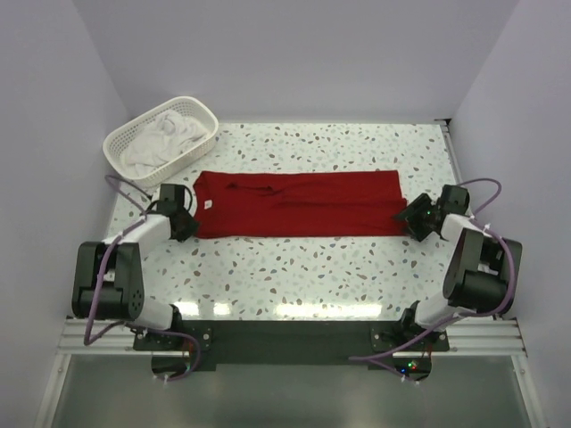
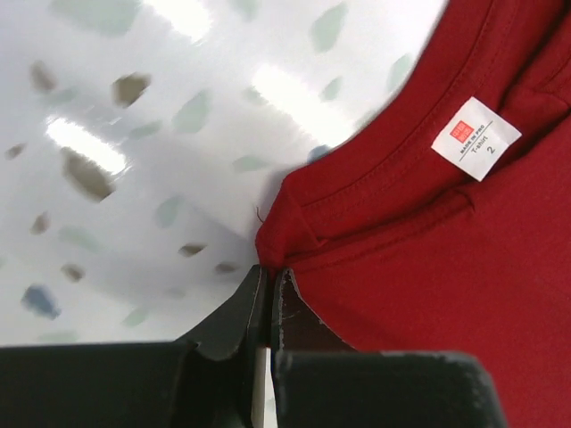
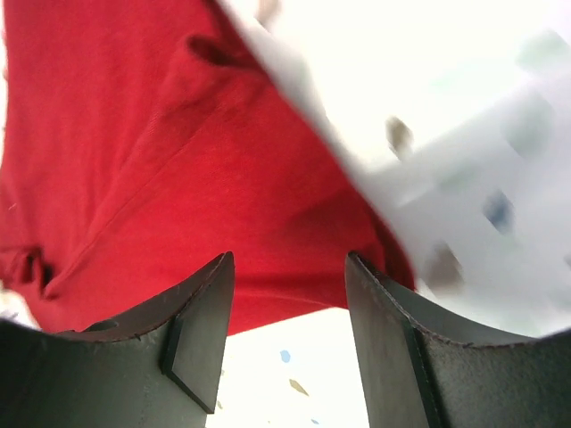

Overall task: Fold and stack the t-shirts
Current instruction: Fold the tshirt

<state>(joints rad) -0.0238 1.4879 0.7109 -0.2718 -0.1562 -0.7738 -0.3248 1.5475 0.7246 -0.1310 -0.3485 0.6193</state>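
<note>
Currently, left hand (image 2: pixel 269 278) clenched: its 2 fingers (image 2: pixel 236 312) pinch the edge of the red t-shirt (image 2: pixel 428 267) at the neck opening, near the white label (image 2: pixel 475 138). Right hand (image 3: pixel 287 260) released, its jaws standing apart at the hem end of the same shirt. Shirt lies flat as 1 long band across the speckled counter (image 1: pixel 312 267), neck to the left. Far left corner: lattice basket (image 1: pixel 183 153) with white t-shirts (image 1: pixel 165 135) heaped inside.
</note>
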